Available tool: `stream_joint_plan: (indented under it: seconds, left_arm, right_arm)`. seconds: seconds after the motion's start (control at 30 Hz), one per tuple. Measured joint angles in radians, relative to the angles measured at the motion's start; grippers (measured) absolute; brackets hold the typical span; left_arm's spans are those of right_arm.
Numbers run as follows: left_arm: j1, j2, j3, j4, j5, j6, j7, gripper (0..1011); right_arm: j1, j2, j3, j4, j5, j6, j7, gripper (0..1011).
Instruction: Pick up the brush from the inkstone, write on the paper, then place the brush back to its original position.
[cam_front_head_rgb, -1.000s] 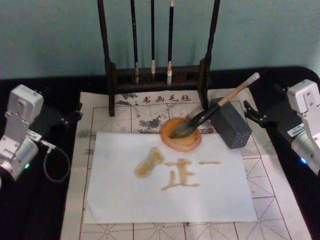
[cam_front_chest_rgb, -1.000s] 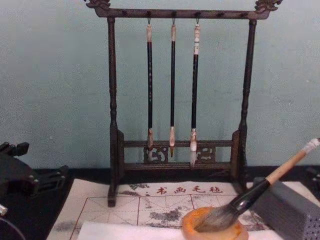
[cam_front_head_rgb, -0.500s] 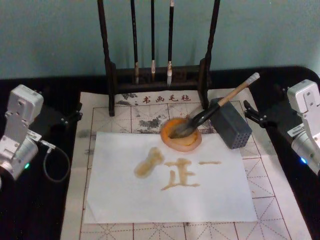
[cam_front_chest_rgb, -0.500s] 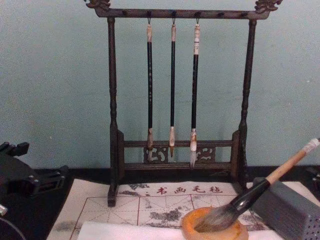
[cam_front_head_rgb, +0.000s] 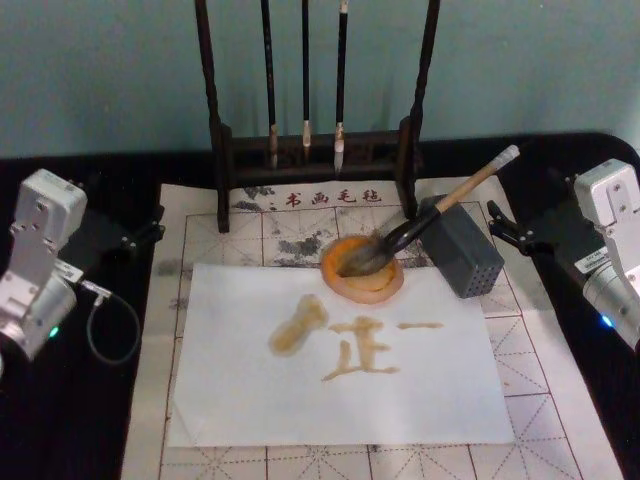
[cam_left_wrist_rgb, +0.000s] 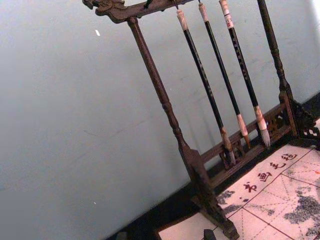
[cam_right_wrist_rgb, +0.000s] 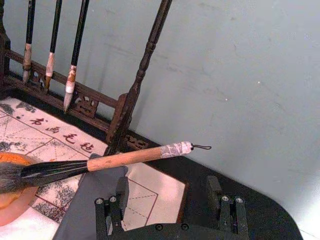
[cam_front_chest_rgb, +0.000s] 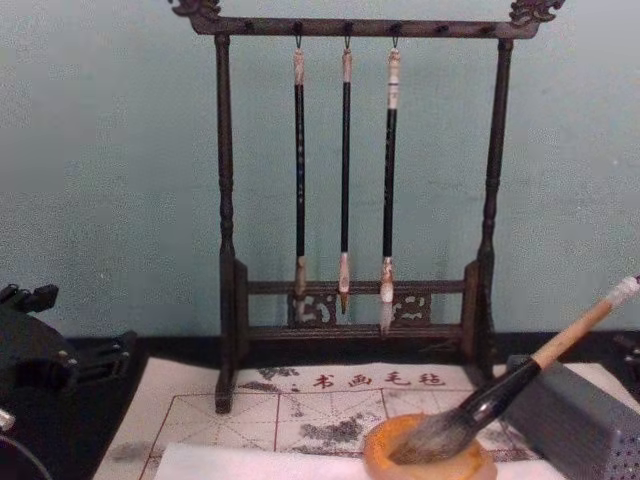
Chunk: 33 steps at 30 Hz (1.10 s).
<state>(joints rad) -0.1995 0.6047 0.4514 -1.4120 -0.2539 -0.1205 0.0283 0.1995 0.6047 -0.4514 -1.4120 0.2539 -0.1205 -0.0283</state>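
Brush (cam_front_head_rgb: 440, 205) resting in the inkstone (cam_front_head_rgb: 385, 290) at frame centre, paper (cam_front_head_rgb: 430, 390) marked below: the task looks finished, needing only clear arms, the right gripper (cam_right_wrist_rgb: 167, 192) with fingers (cam_right_wrist_rgb: 121, 190) spread and empty at right edge, the left gripper (cam_front_head_rgb: 140, 232) at left edge, its grip unreadable.

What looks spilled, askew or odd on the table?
A brownish blot lies on the paper, left of the written strokes; it looks like a smear, not a character. The brush rests tidily in the inkstone.
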Motion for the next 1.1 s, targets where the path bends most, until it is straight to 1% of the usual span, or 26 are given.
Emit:
stream_joint_plan:
  seconds: [0.87, 1.0, 1.1]
  left_arm:
    - [0.000, 0.000, 0.000, 0.000, 0.000, 0.000, 0.000, 1001]
    - [0.000, 0.000, 0.000, 0.000, 0.000, 0.000, 0.000, 1001]
    - [0.000, 0.000, 0.000, 0.000, 0.000, 0.000, 0.000, 1001]
  right_arm:
    - [0.000, 0.000, 0.001, 0.000, 0.000, 0.000, 0.001, 1000]
    - [-0.009, -0.006, 0.020, -0.007, 0.021, 0.008, 0.024, 1000]
    - [-0.018, -0.013, 0.040, -0.018, 0.058, 0.023, 0.052, 1000]
